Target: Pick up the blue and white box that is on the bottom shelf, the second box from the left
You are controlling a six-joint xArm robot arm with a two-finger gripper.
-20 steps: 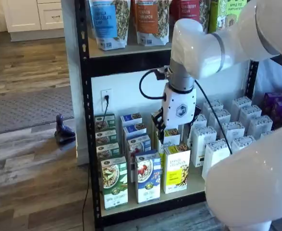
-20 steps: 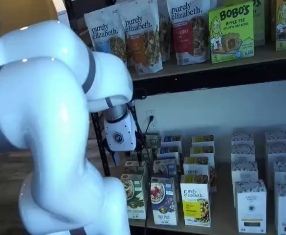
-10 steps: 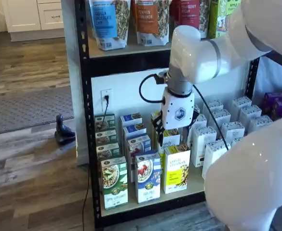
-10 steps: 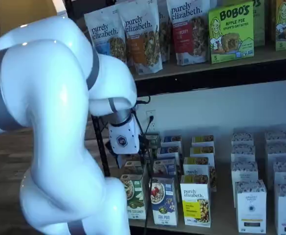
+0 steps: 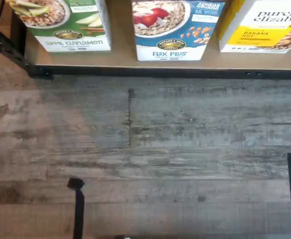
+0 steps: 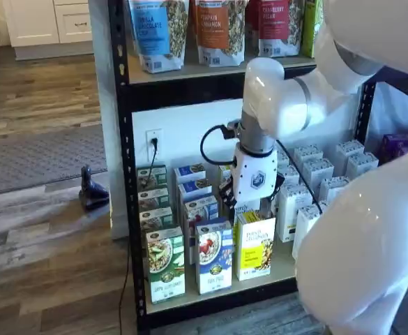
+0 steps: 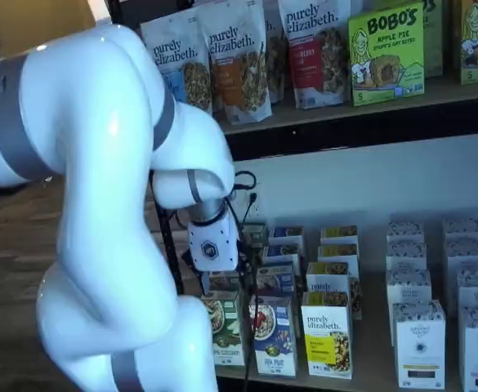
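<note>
Nearest the camera, the white arm fills the right side of a shelf view. From it the gripper hangs at the frame's middle, in front of the rack. Its fingers are mostly hidden under the white body, but they stand apart and carry nothing.

The wrist view looks down on bare wood floor and the front edge of the bottom shelf, with the lower parts of the front boxes. From that I judge the gripper is out in front of the boxes, not yet among them.

On that shelf the front row shows 3 cartons:
- a green box toward the lower left
- the blue and white box beside it, just below centre, upright and untouched
- a yellow box on its other side

The wrist view shows the blue and white box between the same 2 neighbours. More boxes of each kind line up behind them, and a wall socket sits farther back.

As for progress, the approach is under way and nothing else is done. What remains is to:
1. line the open fingers up with the blue carton
2. close on it without knocking its neighbours
3. lift it off the shelf
</note>
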